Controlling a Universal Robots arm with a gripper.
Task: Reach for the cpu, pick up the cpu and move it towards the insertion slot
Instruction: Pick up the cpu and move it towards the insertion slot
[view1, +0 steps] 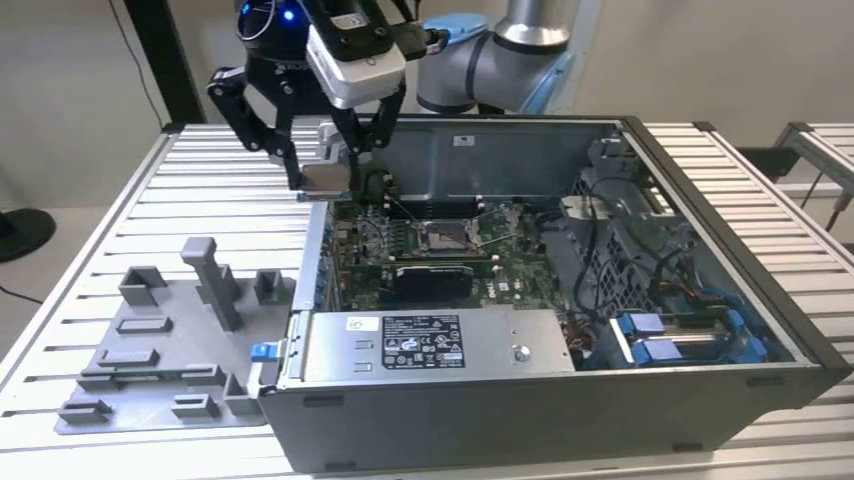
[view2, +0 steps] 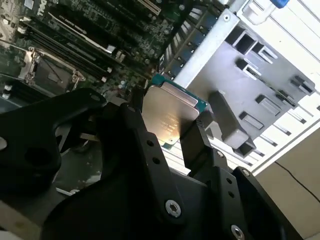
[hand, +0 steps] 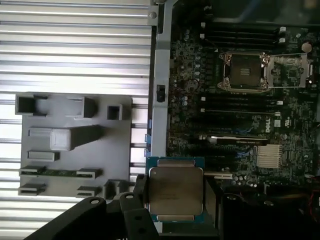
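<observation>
The cpu (hand: 174, 192) is up in the air, silvery face showing in both wrist views, pinched edge to edge in the gripper (hand: 175, 198), with the black fingers (view2: 192, 145) clamped on two opposite sides. So the reach and the pick-up look done to me: the chip is clear of the grey fixture (view1: 147, 400) on the table (view1: 174, 190) and hangs right about over the case (view1: 534, 425) wall on the exterior view's left. That's the edge of the board (hand: 200, 125), not the target. The slot (view1: 447, 236) sits further in, shiny frame and dark centre, nothing in it that I can see, and the cpu is apart from it, well above board level. What's left is that stretch across the board.

As for the arm, the wrist is high over the far left corner of the case. The gripper points about straight down, linkages splayed either side of the chip, and the grey joints loom behind the case's back wall
</observation>
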